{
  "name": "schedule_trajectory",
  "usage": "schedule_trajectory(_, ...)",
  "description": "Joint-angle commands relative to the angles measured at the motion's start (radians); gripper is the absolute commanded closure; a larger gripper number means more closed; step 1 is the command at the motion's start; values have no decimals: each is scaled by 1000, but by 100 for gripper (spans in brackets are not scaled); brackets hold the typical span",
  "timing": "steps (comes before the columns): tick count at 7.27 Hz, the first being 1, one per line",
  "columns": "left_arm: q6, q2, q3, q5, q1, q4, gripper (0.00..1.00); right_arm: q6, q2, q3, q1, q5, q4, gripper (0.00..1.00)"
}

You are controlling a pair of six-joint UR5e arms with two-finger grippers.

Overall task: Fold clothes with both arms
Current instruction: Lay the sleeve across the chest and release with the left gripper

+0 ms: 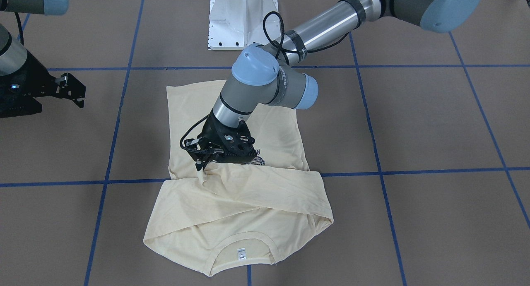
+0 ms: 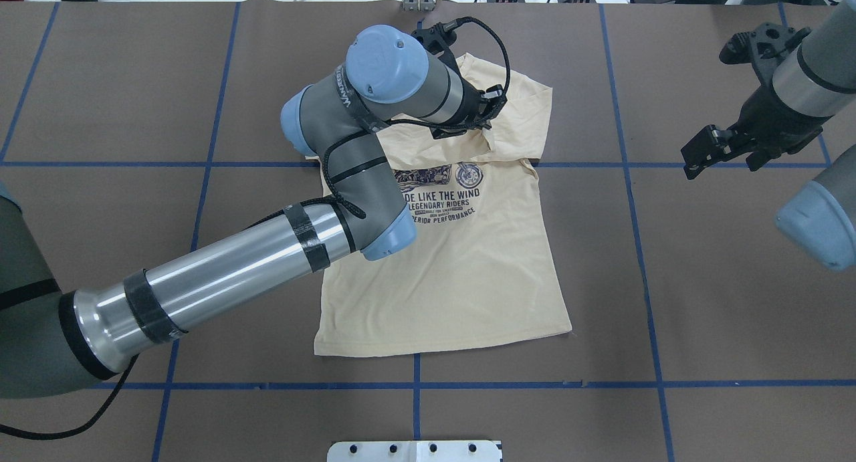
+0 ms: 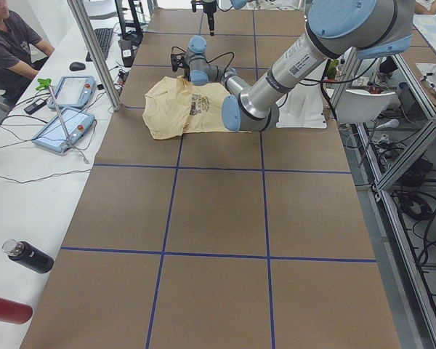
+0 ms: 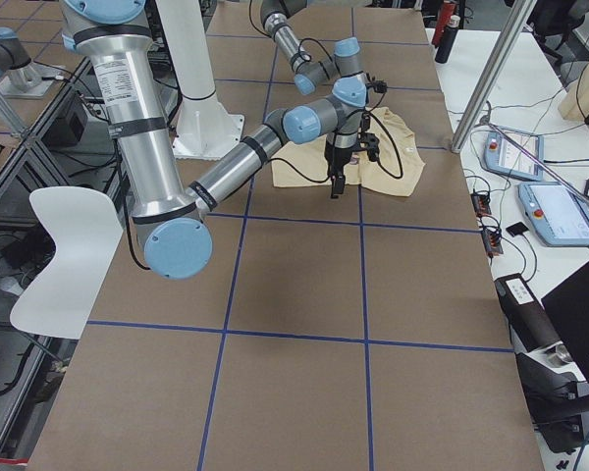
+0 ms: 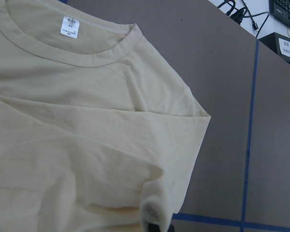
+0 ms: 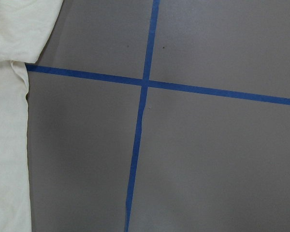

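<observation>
The jaws on my left arm (image 1: 265, 91) are clamped on a fold of the shirt (image 1: 248, 195), which lies mid-surface (image 1: 414, 124). The jaws on my right arm (image 2: 802, 74) stand apart, well clear of it.

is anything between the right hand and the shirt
Nothing visible does. Only the bare brown table with blue tape lines lies between the black two-finger right hand and the pale cream-yellow thin-fabric T-shirt. The left hand grips a fold of it.
</observation>
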Motion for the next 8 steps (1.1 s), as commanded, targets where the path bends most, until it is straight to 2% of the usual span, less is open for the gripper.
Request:
schedule_trajectory(1, 0, -2, -9, 9, 2, -87, 0, 1, 5, -1, 1, 17, 0, 0)
schedule_trajectory(4, 7, 10, -49, 3, -2, -97, 0, 4, 8, -1, 1, 40, 0, 0)
schedule_trajectory(5, 8, 68, -117, -2, -4, -87, 0, 18, 8, 0, 1, 46, 0, 0)
schedule_trajectory(6, 9, 182, -274, -2, -4, -26, 0, 36, 4, 5, 1, 50, 38, 0)
schedule_trajectory(7, 12, 264, -440, -2, -4, 102, 0, 120, -10, 5, 0, 52, 113, 0)
schedule_trajectory(8, 11, 327, -560, -2, -4, 199, 0, 218, -24, 6, -28, 52, 199, 0)
